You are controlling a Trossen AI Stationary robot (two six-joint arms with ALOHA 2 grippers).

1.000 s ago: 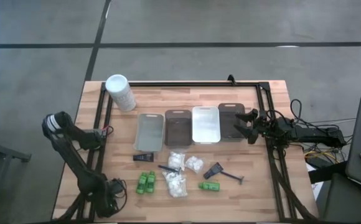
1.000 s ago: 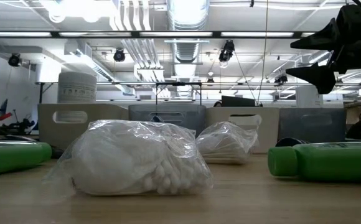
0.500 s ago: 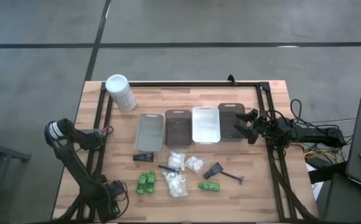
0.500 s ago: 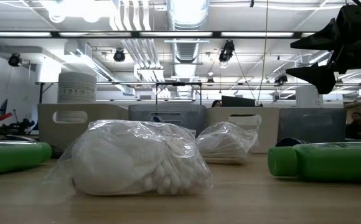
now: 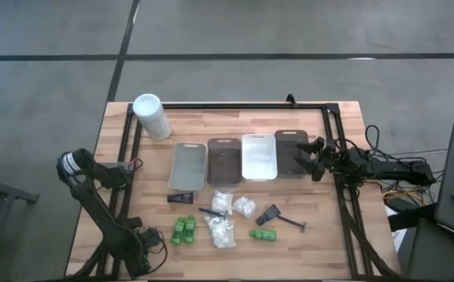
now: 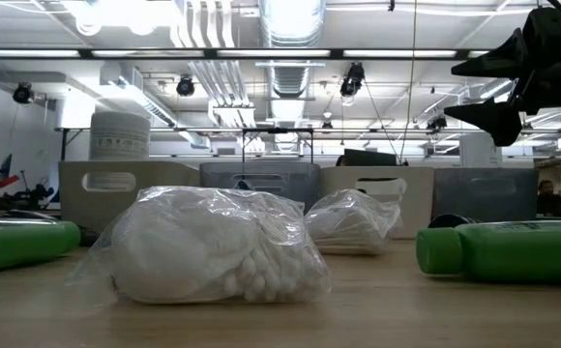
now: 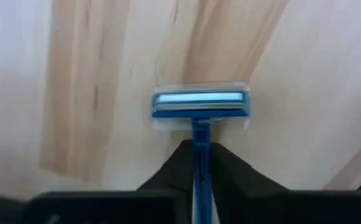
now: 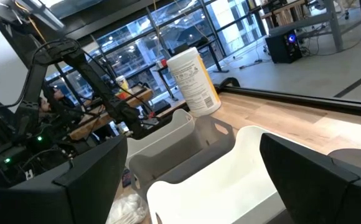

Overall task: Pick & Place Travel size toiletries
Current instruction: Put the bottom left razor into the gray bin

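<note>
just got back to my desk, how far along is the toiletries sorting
Barely started. Done: nothing, as the four trays look empty from above. In hand: the left gripper has its fingers shut on a blue razor at the table's near left edge. Left: white packets, green bottles, a black tube and dark razors all lie on the table. The right gripper hangs open by the rightmost tray.

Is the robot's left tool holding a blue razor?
Yes, the left tool is shut on the blue razor, gripping its handle just below the head.
</note>
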